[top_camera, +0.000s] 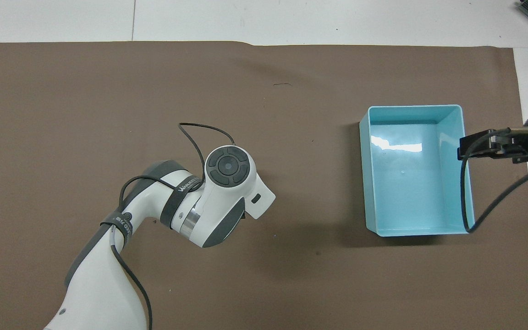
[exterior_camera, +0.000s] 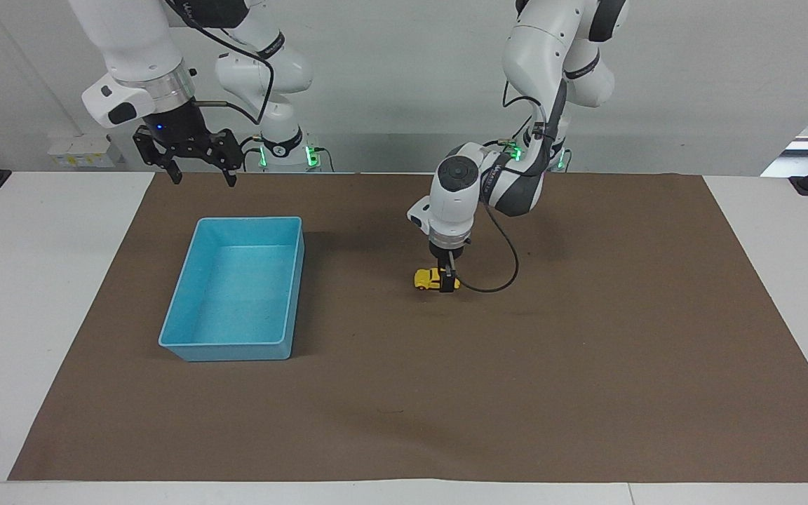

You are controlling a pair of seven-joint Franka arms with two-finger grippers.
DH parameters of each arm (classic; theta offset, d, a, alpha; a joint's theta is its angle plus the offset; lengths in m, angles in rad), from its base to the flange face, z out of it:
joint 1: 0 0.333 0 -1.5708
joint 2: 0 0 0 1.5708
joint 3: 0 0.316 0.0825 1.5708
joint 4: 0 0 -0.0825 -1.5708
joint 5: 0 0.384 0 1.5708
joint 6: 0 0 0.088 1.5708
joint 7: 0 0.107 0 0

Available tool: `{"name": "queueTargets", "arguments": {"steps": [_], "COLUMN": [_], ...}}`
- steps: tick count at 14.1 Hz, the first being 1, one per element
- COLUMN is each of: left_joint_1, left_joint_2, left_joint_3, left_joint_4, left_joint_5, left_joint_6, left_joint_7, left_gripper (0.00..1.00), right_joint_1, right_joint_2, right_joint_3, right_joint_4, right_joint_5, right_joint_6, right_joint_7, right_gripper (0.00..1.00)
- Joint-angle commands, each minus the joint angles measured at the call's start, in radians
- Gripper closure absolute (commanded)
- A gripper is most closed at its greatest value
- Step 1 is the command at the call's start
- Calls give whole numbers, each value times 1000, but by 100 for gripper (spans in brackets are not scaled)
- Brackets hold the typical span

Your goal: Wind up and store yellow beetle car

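Yellow beetle car (exterior_camera: pixel 429 279) is found on the brown mat (exterior_camera: pixel 586 365), near the middle of the table, well apart from the blue bin (exterior_camera: pixel 186 348) and toward the left arm's end from it. The car stands on its wheels, lengthwise along the table. In the overhead view it is hidden under the left arm's wrist.

Left gripper (exterior_camera: pixel 448 280) is lowered onto the car, pointing straight down; its fingers are seen at the end of the car toward the left arm's end, with the dark finger (exterior_camera: pixel 449 283) covering that part of the body. Whether the fingers are clamped on the car or merely around it cannot be told.

Blue bin is noted as upright on the mat, toward the right arm's end.

Right gripper (exterior_camera: pixel 197 175) is held high in the air above the blue bin's area, fingers spread apart, nothing between them; this arm waits.
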Motion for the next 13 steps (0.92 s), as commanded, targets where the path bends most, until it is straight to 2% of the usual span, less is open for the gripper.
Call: {"name": "queueTargets", "arguments": {"steps": [1, 6, 13], "left_joint_1": [-21, -7, 62], "left_joint_2": [-14, -25, -26], "left_joint_3": [18, 18, 20], "left_joint_4": [-24, -76, -90], "left_joint_5": [33, 33, 33], "left_joint_6": [35, 78, 70], "left_joint_7": [-19, -19, -2], "left_gripper": [100, 100, 100], "right_joint_1": [-13, -15, -13], "right_joint_2": [0, 0, 0], "right_joint_3": [6, 6, 6], "right_joint_4": [6, 6, 6], "right_joint_5": [21, 21, 21], "right_joint_6": [-10, -10, -10], "right_joint_7": [-19, -19, -19], "right_gripper": [0, 0, 0]}}
